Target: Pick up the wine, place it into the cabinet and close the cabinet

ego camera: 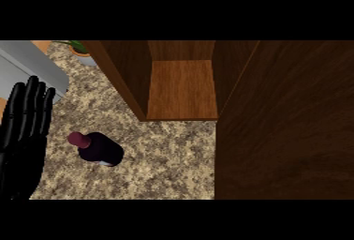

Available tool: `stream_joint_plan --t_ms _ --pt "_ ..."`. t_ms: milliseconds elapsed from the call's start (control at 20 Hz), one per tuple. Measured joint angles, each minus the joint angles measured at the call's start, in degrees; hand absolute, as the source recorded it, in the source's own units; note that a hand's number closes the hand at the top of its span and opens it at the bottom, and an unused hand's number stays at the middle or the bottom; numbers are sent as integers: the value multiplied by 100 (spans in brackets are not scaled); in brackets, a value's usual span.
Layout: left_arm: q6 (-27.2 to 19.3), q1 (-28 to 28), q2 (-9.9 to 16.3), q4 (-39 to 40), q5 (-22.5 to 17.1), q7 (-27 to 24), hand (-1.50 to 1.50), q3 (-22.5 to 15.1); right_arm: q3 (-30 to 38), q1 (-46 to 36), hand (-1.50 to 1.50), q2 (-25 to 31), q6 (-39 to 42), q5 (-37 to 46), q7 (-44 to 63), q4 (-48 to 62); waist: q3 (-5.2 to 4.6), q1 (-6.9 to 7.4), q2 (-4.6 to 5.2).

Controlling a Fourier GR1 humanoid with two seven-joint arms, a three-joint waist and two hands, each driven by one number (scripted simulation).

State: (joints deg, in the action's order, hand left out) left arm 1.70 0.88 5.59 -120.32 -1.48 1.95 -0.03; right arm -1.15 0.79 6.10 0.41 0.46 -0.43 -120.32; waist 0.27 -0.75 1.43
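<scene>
A dark wine bottle [101, 149] with a maroon cap stands upright on the speckled stone counter [166, 159], left of centre. Behind it a wooden cabinet [181, 89] stands open, its inner shelf bare. The cabinet's door [287, 122] is swung out and fills the right side of the view. My left hand [24, 126] rests open at the left edge, fingers straight and pointing up, a short way left of the bottle and not touching it. My right hand does not show.
A grey appliance or sink edge [31, 65] lies at the upper left. A potted plant [81, 50] sits at the back beside the cabinet's left wall. Bare counter stretches between the bottle and the cabinet opening.
</scene>
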Motion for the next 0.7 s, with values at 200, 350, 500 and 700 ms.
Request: stream_joint_plan --t_ms 200,350,500,700 --pt "-251 -110 -109 104 396 -61 -150 -41 20 194 -150 -66 -44 29 41 -166 -16 34 -93" --pt "-564 -107 -230 4 583 84 -150 -72 -170 564 -150 -140 77 -95 70 -424 -20 41 -130" --pt "-803 -173 -384 -91 419 587 -150 -186 -571 796 -150 -221 235 -382 540 -802 -23 33 -149" --pt "-1145 -191 -484 -451 463 1189 -150 -494 -959 1062 -150 -265 205 -486 1213 -1536 -25 42 -157"
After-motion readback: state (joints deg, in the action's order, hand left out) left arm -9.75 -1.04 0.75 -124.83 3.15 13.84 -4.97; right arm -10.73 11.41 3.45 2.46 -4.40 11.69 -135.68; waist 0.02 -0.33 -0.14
